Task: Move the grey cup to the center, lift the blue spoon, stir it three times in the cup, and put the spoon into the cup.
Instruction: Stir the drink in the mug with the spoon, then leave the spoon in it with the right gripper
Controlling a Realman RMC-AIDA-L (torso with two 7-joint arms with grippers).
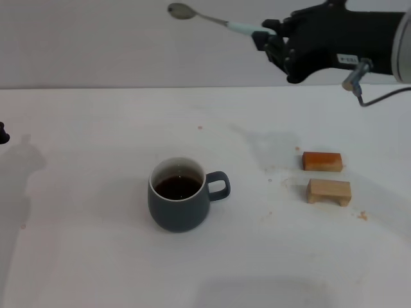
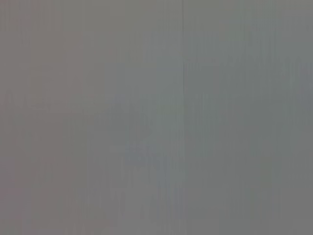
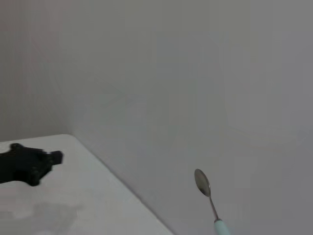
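Note:
The grey cup (image 1: pixel 181 201) stands upright near the middle of the white table, its handle toward the right, dark brown liquid inside. My right gripper (image 1: pixel 268 37) hangs high at the upper right, shut on the pale-blue handle of the blue spoon (image 1: pixel 207 18). The spoon lies nearly level in the air, its metal bowl pointing left, well above the cup. In the right wrist view the blue spoon (image 3: pixel 207 195) shows against the wall, with my left gripper (image 3: pixel 34 164) farther off over the table. A tip of the left gripper (image 1: pixel 3 133) shows at the head view's left edge.
Two small wooden blocks lie right of the cup: an orange-brown one (image 1: pixel 322 161) and a pale one (image 1: pixel 329 191). A few crumbs and faint stains mark the table (image 1: pixel 96 256) near them. The left wrist view shows only a flat grey surface.

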